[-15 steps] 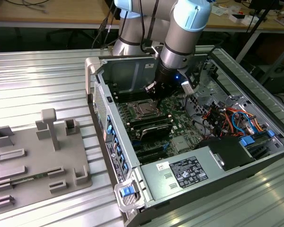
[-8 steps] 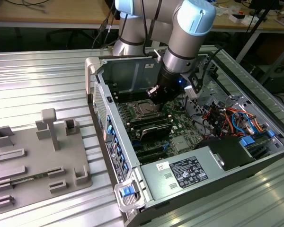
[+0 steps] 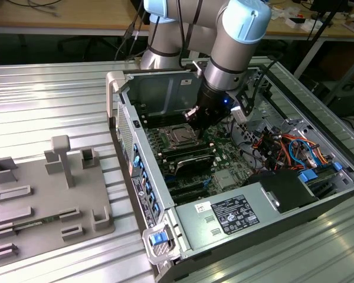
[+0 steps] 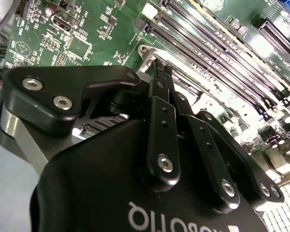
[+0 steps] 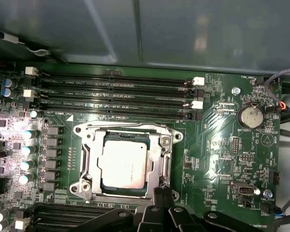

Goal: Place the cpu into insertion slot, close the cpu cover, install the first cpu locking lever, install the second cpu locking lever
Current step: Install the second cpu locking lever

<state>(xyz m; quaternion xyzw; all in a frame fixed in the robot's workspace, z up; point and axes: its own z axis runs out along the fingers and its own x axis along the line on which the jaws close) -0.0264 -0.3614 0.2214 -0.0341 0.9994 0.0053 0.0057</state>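
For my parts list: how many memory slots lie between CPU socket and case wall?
4 memory slots run side by side there; others beyond the CPU socket hide behind the gripper.

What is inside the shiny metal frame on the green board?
Through the cpu cover's open window you see the cpu, its dull silver top lying flat in the socket. The cover's edges leave the chip's green rim in view, and the gripper covers one corner of the frame.

The black two-fingered gripper [image 5: 162, 193] stood just beside the shiny silver metal cpu cover [image 5: 128, 133]. Open room lay above the socket; black memory slots [image 5: 116, 99] and the grey steel case wall [image 3: 159, 94] hemmed it in.
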